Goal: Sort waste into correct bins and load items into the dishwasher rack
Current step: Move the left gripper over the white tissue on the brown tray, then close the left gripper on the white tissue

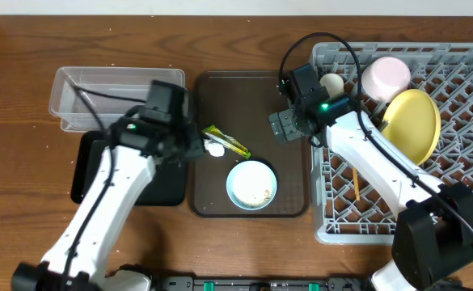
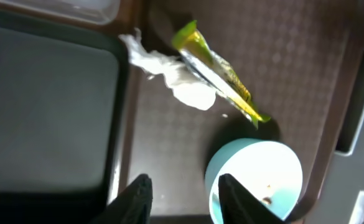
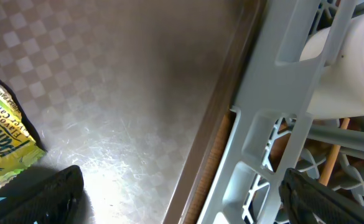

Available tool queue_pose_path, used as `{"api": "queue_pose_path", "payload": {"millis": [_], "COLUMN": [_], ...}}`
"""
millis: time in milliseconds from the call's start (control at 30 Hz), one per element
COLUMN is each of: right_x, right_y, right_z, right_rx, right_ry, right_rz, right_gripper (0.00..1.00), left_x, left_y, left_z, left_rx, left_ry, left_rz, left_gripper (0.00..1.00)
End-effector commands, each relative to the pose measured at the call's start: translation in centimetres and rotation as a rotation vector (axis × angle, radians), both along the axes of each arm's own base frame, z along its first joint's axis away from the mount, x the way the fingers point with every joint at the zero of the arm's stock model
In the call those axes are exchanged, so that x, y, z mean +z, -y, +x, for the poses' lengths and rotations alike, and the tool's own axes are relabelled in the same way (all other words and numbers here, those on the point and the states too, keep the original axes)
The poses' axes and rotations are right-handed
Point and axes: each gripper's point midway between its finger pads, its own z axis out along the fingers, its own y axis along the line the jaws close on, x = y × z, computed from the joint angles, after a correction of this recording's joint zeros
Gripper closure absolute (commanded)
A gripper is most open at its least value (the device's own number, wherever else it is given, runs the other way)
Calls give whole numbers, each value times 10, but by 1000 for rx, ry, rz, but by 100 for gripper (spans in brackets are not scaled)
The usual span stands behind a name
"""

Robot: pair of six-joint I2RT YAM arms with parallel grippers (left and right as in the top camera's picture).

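Wrapper (image 1: 227,141), green and yellow, lies flat and slantwise on the left part of the dark brown serving tray (image 1: 289,182), toward its far half. Crumpled white tissue (image 1: 214,149) sits against the wrapper's left side, touching it, close to the tray's left rim. Light blue bowl (image 1: 251,184) stands upright just nearer than both, slightly right, on the same tray; a few pale specks show in its bottom. Left gripper (image 2: 183,198) hovers over the tray's left edge, near the bowl's left side. Its fingers (image 2: 137,199) stand partway apart with nothing between them, and the tissue and wrapper lie farther along. Shallow black tray (image 1: 167,187) lies just left of the brown tray, largely covered by the left arm. The clear plastic tub (image 1: 111,95) sits beyond it, toward the far left. Right gripper (image 3: 182,186) hangs over the brown tray's far right area, by the rack's left wall, spread wide and gripping nothing. The wrapper's tip shows at the left edge of its wrist view. Grey dishwasher rack (image 1: 462,89) fills the right side of the wooden table (image 1: 26,56). In the rack, the pale pink cup (image 1: 386,77) is at the far side. The yellow plate (image 1: 414,125) stands tilted on edge just nearer than the cup. The small white cup (image 1: 331,83) is in the far left corner. Thin wooden chopsticks (image 1: 355,184) lie on the lattice nearer, partly under the right arm.
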Motion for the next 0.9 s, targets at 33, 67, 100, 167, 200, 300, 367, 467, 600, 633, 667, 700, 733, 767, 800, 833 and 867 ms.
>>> {"api": "queue_pose_path", "payload": {"millis": [33, 67, 100, 167, 200, 300, 367, 467, 600, 633, 667, 700, 733, 767, 800, 833, 867], "right_x": [5, 5, 5, 5, 5, 5, 5, 5, 5, 5, 5, 5, 5, 5, 5, 5, 5], "right_y": [-1, -2, -2, -2, -2, -2, -2, -2, -3, -3, -3, -3, -3, -3, -3, -3, -4], "right_z": [0, 0, 0, 0, 0, 0, 0, 0, 0, 0, 0, 0, 0, 0, 0, -1, -1], "right_rx": [-9, -8, -8, -8, -8, -8, -8, -8, -4, -3, -3, -3, -3, -3, -3, -3, -2], "right_ry": [13, 13, 13, 13, 13, 13, 13, 13, 13, 13, 13, 13, 13, 13, 13, 13, 13], "right_rz": [7, 7, 7, 7, 7, 7, 7, 7, 7, 8, 8, 8, 8, 8, 8, 8, 8], "right_gripper": [1, 1, 1, 1, 1, 1, 1, 1, 1, 1, 1, 1, 1, 1, 1, 1, 1], "left_x": [-23, -28, -32, -41, -46, -56, -62, -70, -81, -84, -87, -89, -91, -93, -94, -96, -98], "left_y": [7, 9, 11, 14, 15, 16, 18, 20, 22, 22, 22, 22, 22, 22, 22, 22, 22], "left_z": [4, 5, 6, 9, 10, 14, 18, 24, 28, 30, 30, 30, 30, 30, 30, 30, 31], "left_rx": [37, 42, 45, 41, 40, 52, 52, 53, 52, 52, 52, 52, 52, 52, 52, 52, 52], "left_ry": [-46, -56, -65, -79, -88, -107, -105, -106, -115, -116, -122, -125, -129, -133, -137, -139, -141], "left_rz": [28, 29, 29, 33, 37, 39, 39, 39, 43, 43, 45, 46, 48, 49, 51, 52, 53], "left_gripper": [61, 61, 61, 61, 61, 61, 61, 60, 55, 54, 54, 54, 54, 54, 54, 54, 53]}}
